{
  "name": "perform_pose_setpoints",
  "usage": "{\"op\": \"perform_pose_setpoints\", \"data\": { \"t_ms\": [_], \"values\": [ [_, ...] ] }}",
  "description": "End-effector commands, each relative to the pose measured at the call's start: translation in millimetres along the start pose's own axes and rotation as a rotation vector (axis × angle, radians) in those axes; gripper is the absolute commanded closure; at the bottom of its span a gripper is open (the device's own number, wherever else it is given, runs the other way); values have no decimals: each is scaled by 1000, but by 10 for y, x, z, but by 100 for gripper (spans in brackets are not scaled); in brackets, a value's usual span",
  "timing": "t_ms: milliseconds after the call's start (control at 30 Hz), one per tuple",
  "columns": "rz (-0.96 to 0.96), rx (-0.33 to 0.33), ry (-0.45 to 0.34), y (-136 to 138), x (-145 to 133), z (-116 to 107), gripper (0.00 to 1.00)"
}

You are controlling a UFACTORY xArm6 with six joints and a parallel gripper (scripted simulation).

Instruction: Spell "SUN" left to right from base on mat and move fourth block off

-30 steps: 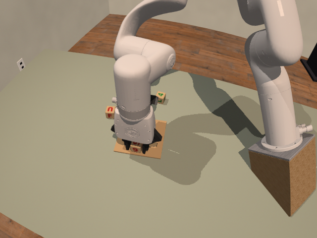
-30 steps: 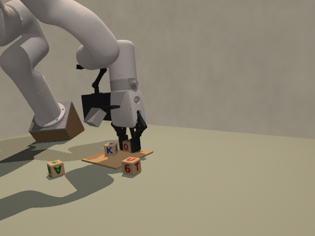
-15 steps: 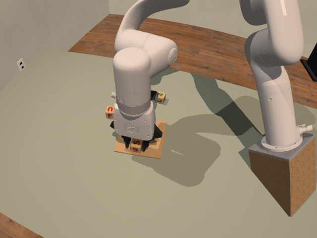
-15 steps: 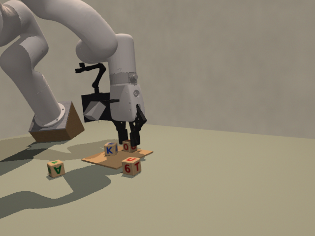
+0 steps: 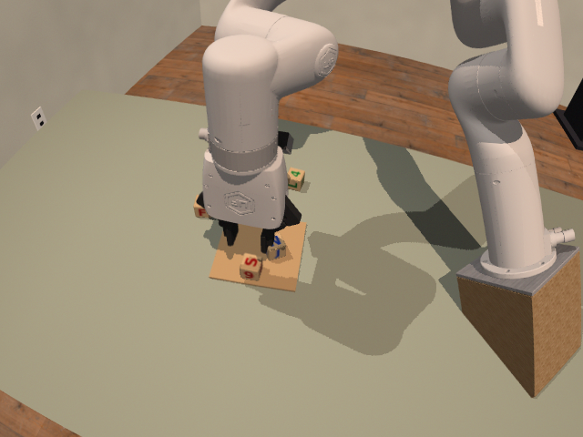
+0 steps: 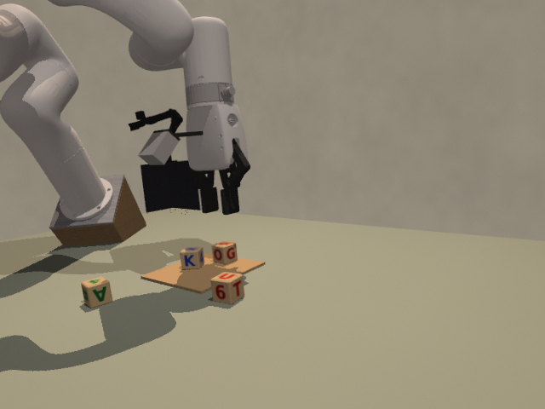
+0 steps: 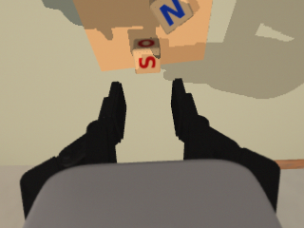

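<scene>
On the tan mat point(image 5: 288, 263), one wooden cube point(image 5: 250, 266) shows a red S on top and a red 9 on a side. A second cube point(image 7: 174, 13) shows a blue N; its side reads K in the exterior view. Off the mat, a third cube point(image 6: 226, 286) shows red U, 6 and T, and a fourth point(image 6: 96, 291) a green A.

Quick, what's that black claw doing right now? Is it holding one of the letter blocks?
Gripper: open and holding nothing, raised above the mat; the S block sits free below it.

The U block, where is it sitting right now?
In the exterior view the U block sits on the table just off the mat's near edge, in front of the S block.
</scene>
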State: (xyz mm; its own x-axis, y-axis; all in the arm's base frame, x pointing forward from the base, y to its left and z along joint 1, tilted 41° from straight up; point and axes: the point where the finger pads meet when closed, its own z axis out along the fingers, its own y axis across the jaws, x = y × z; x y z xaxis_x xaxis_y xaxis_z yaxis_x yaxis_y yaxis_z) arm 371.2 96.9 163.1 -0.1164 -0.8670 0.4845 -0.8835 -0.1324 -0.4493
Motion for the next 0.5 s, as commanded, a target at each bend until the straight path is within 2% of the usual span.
{"op": "perform_pose_setpoints", "data": {
  "t_ms": [0,100,133,467],
  "values": [
    [1,2,0,-8,2,-96,53],
    [1,2,0,-8,2,-104,53],
    [1,2,0,-8,2,-104,0],
    [1,2,0,-8,2,-104,0]
  ]
}}
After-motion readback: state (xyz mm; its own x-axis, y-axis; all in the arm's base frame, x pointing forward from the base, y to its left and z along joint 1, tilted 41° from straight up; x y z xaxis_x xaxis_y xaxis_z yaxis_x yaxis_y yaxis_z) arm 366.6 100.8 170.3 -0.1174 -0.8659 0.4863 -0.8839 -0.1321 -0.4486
